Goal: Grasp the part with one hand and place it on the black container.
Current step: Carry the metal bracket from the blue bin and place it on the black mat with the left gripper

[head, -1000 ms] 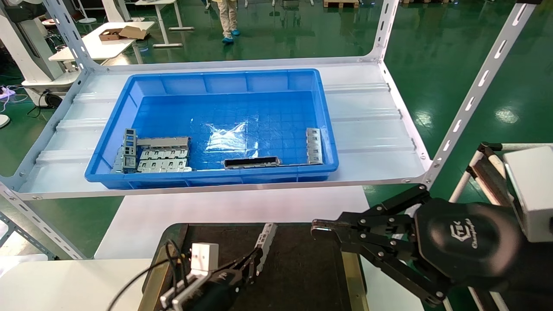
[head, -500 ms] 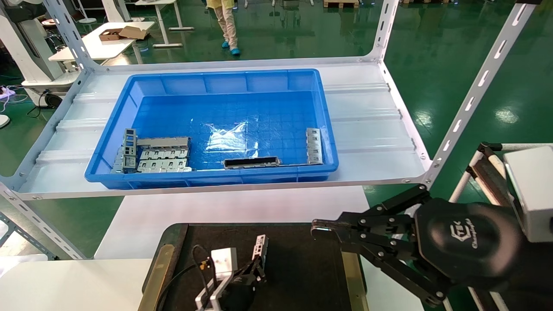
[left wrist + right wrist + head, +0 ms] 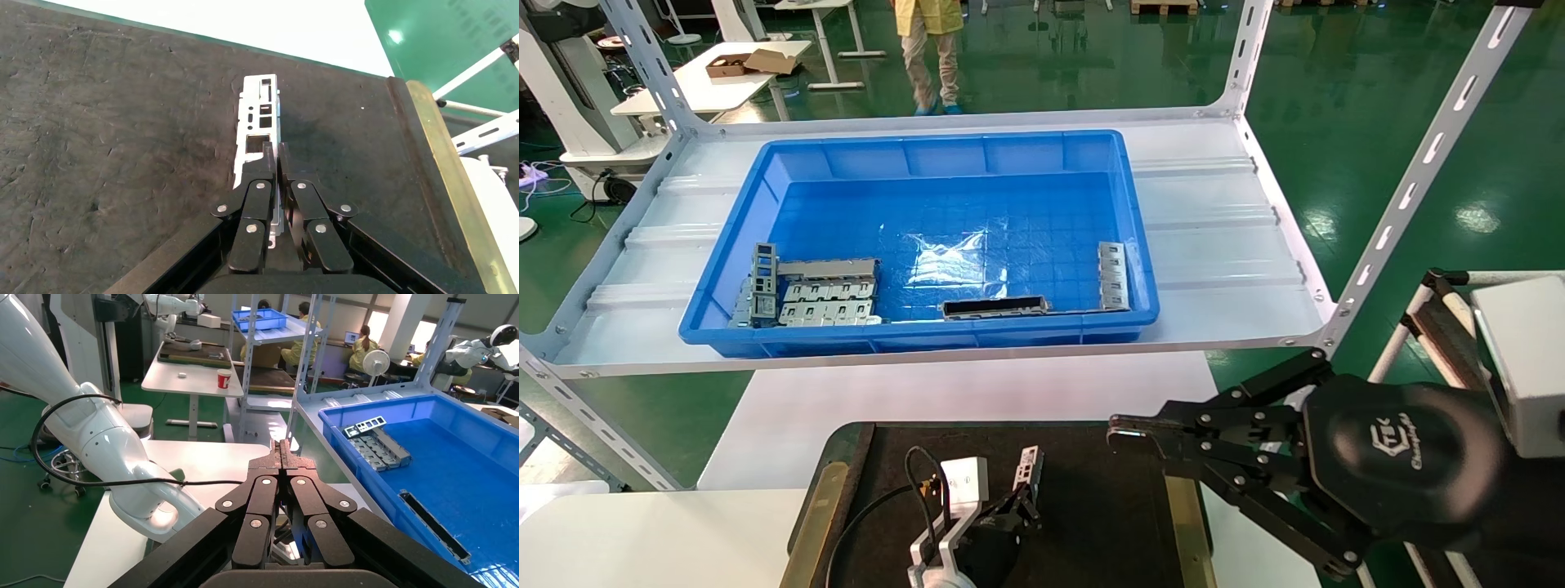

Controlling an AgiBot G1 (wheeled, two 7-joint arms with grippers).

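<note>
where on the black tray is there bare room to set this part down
The black container is bare between the part in the left gripper and its right brass strip, also left of the gripper. The right gripper crowds the far-right corner.

blue bin point(image 3: 764, 184), dark-faced bar point(image 3: 995, 307), slotted plates point(image 3: 829, 300)

The tray point(image 3: 1091, 506) lies on the tabletop point(image 3: 682, 531), in front of the shelf point(image 3: 1214, 245); the bin point(image 3: 928, 335) sits on that shelf, holding plates point(image 3: 825, 298).
</note>
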